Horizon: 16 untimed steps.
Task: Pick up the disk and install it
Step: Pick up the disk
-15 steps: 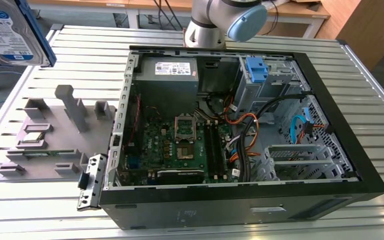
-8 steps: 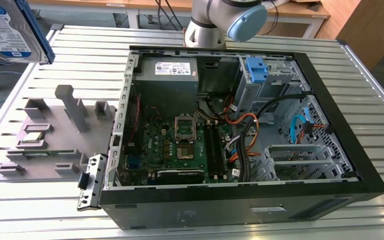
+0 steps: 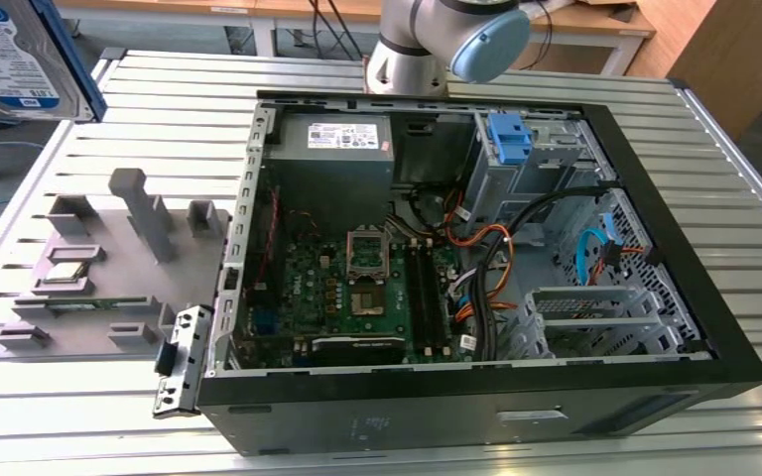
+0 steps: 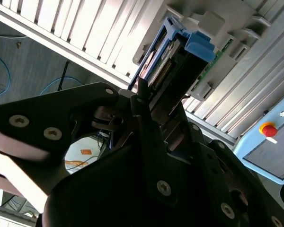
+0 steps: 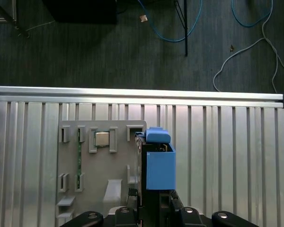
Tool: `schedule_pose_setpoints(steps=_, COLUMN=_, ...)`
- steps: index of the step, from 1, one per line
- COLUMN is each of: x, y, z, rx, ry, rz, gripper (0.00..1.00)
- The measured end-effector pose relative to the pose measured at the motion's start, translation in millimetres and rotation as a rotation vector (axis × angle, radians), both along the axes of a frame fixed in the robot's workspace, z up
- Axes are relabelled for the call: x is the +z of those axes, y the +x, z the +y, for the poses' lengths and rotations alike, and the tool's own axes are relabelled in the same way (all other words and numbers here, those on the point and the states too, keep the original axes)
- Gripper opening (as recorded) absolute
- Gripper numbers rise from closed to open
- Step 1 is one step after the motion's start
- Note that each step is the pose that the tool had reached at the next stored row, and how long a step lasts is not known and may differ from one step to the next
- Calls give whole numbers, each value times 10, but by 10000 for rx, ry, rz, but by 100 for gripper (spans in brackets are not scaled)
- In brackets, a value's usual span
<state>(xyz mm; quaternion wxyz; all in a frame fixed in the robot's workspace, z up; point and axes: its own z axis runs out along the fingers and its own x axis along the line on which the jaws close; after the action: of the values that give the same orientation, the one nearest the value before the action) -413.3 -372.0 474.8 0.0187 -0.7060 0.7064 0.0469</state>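
The disk [image 3: 17, 55] is seen raised clear of the slatted metal table [image 3: 90, 426], at the upper corner on the exterior view's left, its white-and-blue label turned to the camera. In both wrist views it is shown edge-on [image 5: 156, 165] [image 4: 180, 56], blue rail outward, and is pinched between the jaws of the gripper [image 5: 154, 210] [image 4: 156, 118]. Beneath it a grey fixture tray [image 5: 104, 179] is laid on the table, in whose slots a square chip [image 5: 102, 138] and a memory stick [image 5: 79, 158] are held. Well apart from the disk, the open computer case [image 3: 487, 407] is laid on its side; within it a motherboard [image 3: 354, 288], a power supply [image 3: 334, 164], bundled cables [image 3: 487, 248] and a bare blue bracket [image 3: 504, 137] are contained.
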Motion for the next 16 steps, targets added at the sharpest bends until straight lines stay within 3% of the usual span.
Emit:
schedule_pose_setpoints(steps=8, x=3, y=10, z=0, rx=1, ry=-2, rz=4, gripper=35)
schedule_pose_setpoints(steps=16, x=2, y=112, z=0, rx=0, ry=-1, rz=2, gripper=35)
